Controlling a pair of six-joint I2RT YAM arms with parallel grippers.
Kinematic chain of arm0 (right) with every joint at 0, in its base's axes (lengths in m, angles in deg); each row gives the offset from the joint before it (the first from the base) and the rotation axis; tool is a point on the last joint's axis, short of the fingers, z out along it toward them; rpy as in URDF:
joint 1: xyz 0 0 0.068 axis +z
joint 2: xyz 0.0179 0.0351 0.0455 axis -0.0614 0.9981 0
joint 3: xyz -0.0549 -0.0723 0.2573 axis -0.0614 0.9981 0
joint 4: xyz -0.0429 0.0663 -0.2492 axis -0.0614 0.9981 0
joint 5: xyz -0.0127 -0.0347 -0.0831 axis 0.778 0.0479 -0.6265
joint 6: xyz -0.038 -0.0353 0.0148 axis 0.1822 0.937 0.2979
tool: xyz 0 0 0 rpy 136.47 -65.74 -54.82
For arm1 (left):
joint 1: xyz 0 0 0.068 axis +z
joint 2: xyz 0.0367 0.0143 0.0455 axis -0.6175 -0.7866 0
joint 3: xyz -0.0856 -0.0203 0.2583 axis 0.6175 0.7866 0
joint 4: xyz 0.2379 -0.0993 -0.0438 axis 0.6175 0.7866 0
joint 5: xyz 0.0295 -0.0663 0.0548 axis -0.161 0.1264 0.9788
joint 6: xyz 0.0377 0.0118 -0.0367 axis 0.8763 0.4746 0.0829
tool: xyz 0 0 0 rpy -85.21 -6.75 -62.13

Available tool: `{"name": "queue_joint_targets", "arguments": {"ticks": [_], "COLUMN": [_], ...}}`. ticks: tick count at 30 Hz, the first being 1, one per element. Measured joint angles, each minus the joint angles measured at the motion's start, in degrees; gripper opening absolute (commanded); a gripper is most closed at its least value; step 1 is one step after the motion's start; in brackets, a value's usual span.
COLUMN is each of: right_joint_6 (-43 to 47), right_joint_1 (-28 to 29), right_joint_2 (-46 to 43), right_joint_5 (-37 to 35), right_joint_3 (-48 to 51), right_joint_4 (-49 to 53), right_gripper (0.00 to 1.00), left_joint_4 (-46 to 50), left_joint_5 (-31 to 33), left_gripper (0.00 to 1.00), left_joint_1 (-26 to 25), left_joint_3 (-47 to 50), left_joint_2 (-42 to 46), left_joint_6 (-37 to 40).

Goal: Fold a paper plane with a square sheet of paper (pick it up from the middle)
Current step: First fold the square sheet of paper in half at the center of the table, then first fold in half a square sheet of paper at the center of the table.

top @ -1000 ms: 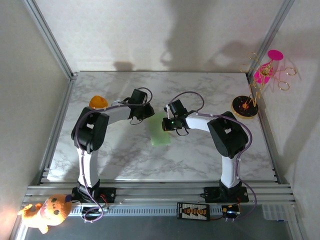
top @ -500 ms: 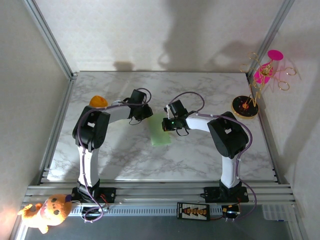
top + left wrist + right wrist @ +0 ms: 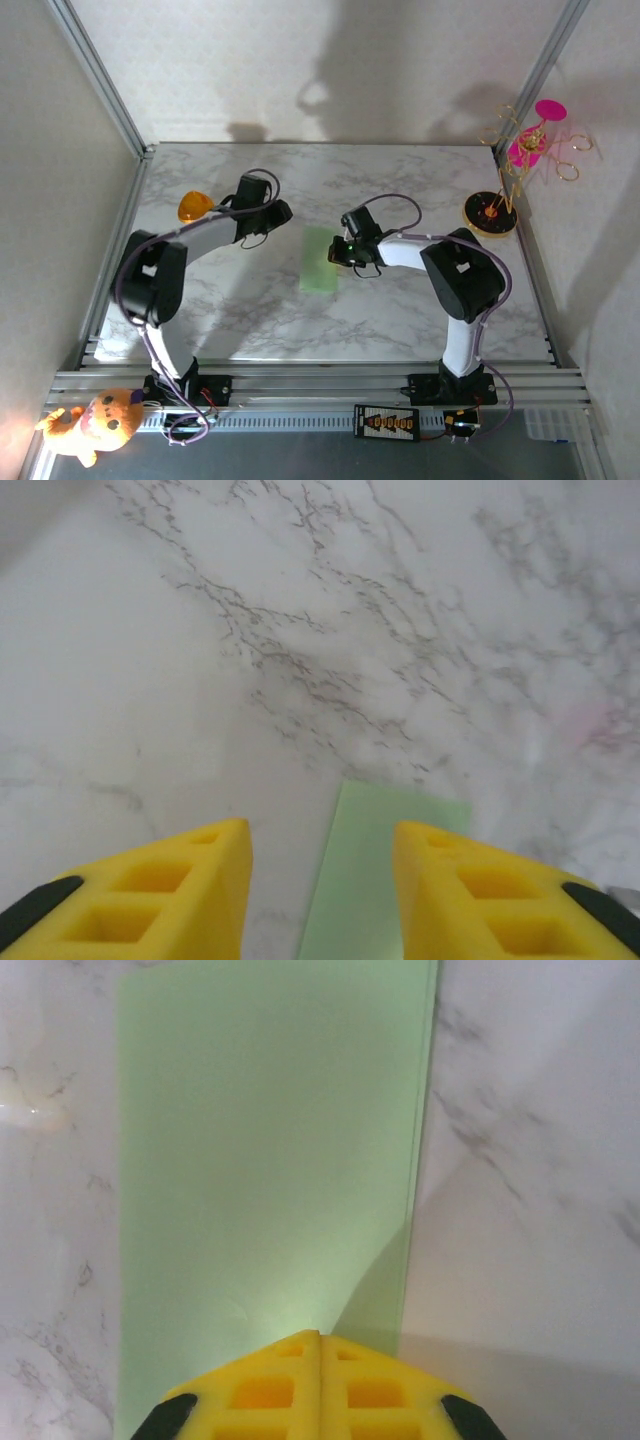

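Note:
The square sheet of paper (image 3: pixel 320 260) is pale green and lies flat on the marble table, folded into a narrow rectangle; no paper plane is in view. My right gripper (image 3: pixel 341 252) is shut, its joined tips resting on the sheet's right half. In the right wrist view the gripper (image 3: pixel 320 1336) rests on the paper (image 3: pixel 265 1160), whose doubled edge runs along the right. My left gripper (image 3: pixel 277 213) stands open to the left of the sheet, apart from it. In the left wrist view the gripper (image 3: pixel 320 828) is open and holds nothing, with a corner of the paper (image 3: pixel 385 880) showing beyond the fingers.
An orange-lidded cup (image 3: pixel 196 205) stands at the table's left, close to the left arm. A pink-and-gold ornament stand (image 3: pixel 508 180) is at the back right. A plush toy (image 3: pixel 95 422) lies off the table at the near left. Metal frame posts border both sides.
My left gripper has opened and drawn back to the left, off the paper. The right gripper stays shut on the sheet and has barely moved.

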Motion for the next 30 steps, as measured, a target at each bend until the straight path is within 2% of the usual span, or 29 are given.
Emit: {"name": "queue_joint_targets", "arguments": {"ticks": [3, 6, 8, 12, 17, 23, 30], "right_joint_6": [-3.43, -4.31, -3.82, -1.16, 2.01, 4.66, 6.78], "right_joint_1": [0.00, 0.00, 0.00, 0.00, 0.00, 0.00, 0.00], "right_joint_2": [-1.57, -2.80, -3.30, -3.41, -1.44, 4.96, 10.21], "right_joint_5": [-0.61, -1.53, -1.60, -0.11, 3.85, 7.30, 8.83], "right_joint_3": [0.22, -0.09, -0.94, -4.26, -8.04, -12.35, -17.73], "right_joint_4": [3.08, 6.25, 7.39, 7.63, 6.38, 5.53, 6.12], "right_gripper": [0.10, 0.18, 0.20, 0.17, 0.11, 0.08, 0.06], "left_joint_4": [-1.88, -3.76, -4.72, -6.14, -8.92, -13.90, -15.82], "left_joint_5": [0.17, -0.39, -1.42, -3.52, -6.64, -10.43, -11.69], "left_gripper": [0.45, 0.47, 0.48, 0.37, 0.24, 0.17, 0.12], "left_joint_1": [0.00, 0.00, -0.13, -1.57, -5.97, -9.60, -10.14], "left_joint_3": [5.01, 9.60, 12.26, 15.80, 17.29, 17.35, 17.35], "left_joint_2": [5.60, 9.46, 11.37, 13.40, 13.09, 7.93, 2.14], "left_joint_6": [-1.79, -3.30, -4.09, -5.33, -6.84, -8.96, -10.38]}}
